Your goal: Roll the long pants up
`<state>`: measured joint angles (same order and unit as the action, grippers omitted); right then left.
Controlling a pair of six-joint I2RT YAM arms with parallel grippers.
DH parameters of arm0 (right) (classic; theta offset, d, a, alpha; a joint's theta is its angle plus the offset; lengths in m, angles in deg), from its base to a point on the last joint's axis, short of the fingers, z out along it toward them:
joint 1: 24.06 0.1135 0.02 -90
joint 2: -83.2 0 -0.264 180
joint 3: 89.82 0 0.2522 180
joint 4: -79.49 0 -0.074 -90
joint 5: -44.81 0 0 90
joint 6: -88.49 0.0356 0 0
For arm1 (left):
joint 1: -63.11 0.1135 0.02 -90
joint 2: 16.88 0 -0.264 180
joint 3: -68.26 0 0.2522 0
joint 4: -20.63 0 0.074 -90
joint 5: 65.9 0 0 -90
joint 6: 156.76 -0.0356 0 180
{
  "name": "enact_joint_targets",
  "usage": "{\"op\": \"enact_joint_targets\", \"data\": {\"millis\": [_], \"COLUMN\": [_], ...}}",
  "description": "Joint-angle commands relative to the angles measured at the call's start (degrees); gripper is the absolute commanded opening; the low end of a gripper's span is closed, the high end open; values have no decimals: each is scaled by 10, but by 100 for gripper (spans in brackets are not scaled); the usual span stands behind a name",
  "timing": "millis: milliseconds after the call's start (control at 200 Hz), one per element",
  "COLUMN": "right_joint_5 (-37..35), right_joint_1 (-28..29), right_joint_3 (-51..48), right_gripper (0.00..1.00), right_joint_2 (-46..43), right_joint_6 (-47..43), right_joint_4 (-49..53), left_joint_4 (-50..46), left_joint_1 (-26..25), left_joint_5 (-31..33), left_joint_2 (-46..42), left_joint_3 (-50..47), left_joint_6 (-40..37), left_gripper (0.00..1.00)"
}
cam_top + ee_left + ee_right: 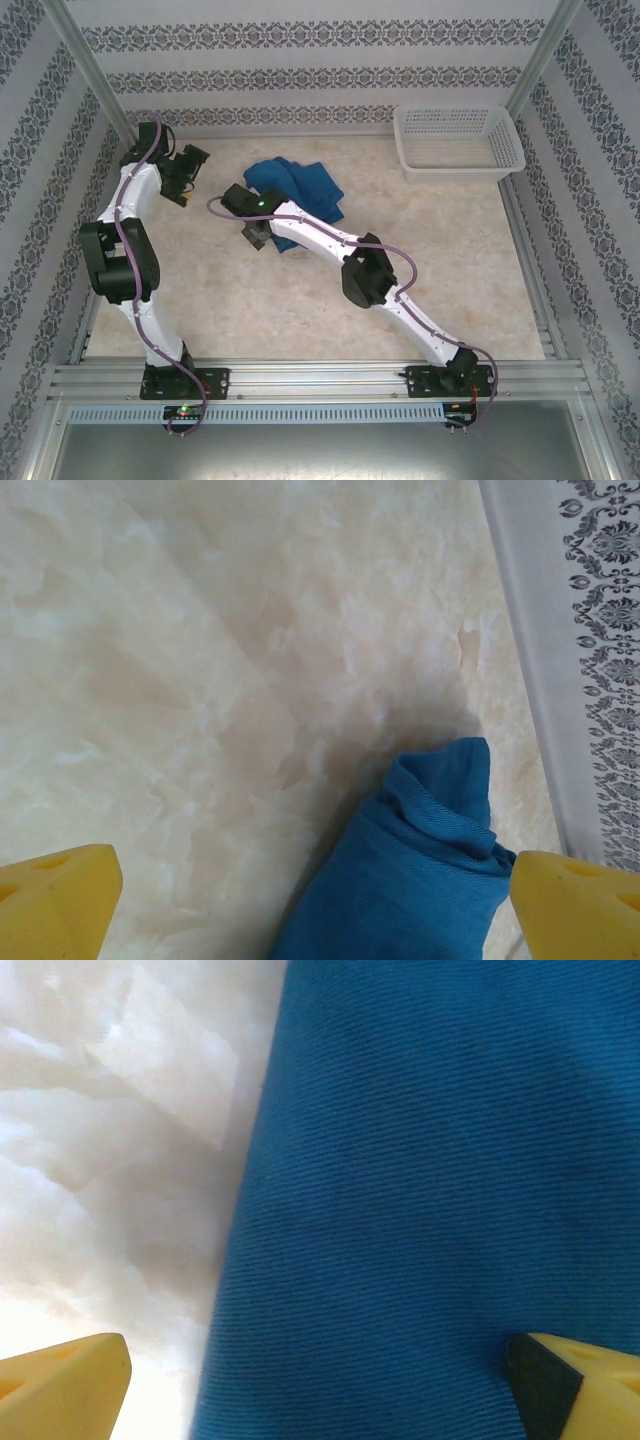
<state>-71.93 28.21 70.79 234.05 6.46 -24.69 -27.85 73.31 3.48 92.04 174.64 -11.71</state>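
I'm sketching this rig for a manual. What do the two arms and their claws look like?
The left arm and right arm have white shells, bulky black joints and black bases. A mauve cable runs along each. A small green light glows near the right wrist. The left claw and right claw have yellow wedge-shaped fingers; one right finger carries a black pad.

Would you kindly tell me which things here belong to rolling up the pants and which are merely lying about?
For the job: long pants, left gripper, right gripper, both open.
Lying about: white mesh basket, far right corner.
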Motion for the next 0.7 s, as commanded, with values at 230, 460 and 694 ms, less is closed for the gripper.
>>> {"op": "enact_joint_targets", "data": {"millis": [230, 460, 694], "right_joint_5": [-73, 12, 106], "right_joint_1": [-26, -63, -106], "right_joint_3": [-10, 7, 26], "right_gripper": [98, 98, 82], "right_joint_2": [12, 53, 74], "right_joint_6": [-64, -41, -28], "right_joint_4": [-17, 13, 62], "left_joint_4": [28, 30, 29], "left_joint_1": [4, 9, 12], "left_joint_5": [-13, -14, -13], "left_joint_2": [7, 18, 25], "left_joint_3": [-5, -6, -4], "left_joint_6": [-16, -16, -17], "left_gripper": [100, 100, 100]}}
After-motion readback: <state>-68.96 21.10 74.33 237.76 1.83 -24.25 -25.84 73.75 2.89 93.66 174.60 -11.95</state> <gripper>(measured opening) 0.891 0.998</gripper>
